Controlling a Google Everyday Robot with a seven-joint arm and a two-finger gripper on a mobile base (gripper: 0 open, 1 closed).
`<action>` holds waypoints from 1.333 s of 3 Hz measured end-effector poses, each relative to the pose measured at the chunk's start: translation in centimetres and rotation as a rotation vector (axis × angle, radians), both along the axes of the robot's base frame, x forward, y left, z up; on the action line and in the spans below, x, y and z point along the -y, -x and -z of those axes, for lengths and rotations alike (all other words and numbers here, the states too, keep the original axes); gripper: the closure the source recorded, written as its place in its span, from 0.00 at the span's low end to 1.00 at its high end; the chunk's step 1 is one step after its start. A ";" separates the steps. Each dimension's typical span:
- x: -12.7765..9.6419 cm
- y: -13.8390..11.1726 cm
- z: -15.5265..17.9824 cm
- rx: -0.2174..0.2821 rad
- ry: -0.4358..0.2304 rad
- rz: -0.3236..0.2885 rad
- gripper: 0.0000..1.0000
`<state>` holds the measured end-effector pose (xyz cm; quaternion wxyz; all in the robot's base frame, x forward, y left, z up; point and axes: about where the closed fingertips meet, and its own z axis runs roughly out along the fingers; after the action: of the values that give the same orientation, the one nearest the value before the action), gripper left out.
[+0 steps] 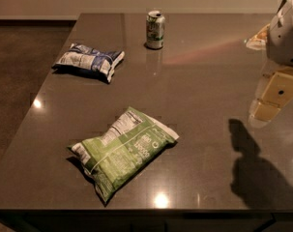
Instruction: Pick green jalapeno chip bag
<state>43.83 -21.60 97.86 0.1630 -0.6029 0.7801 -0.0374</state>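
Note:
The green jalapeno chip bag (123,151) lies flat on the dark table (199,81), near its front edge and left of centre. It is crinkly light green with a white nutrition label facing up. My gripper (273,98) hangs over the right side of the table, well to the right of the bag and above the surface. It holds nothing that I can see. Its shadow falls on the table below it.
A smaller blue-and-white bag (89,60) lies at the back left. A green-and-white drink can (155,29) stands at the back centre. The pale thing at the back right is a finger of my gripper. The table's left edge runs diagonally, with floor beyond it.

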 end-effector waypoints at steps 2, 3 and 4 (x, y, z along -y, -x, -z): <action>-0.5 -0.2 0.2 -0.017 -0.021 -0.027 0.00; -2.7 -0.8 1.2 -0.041 -0.068 -0.095 0.00; -6.4 -0.6 3.0 -0.081 -0.130 -0.202 0.00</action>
<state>44.39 -15.19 94.87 0.1729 -0.6676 0.7221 0.0544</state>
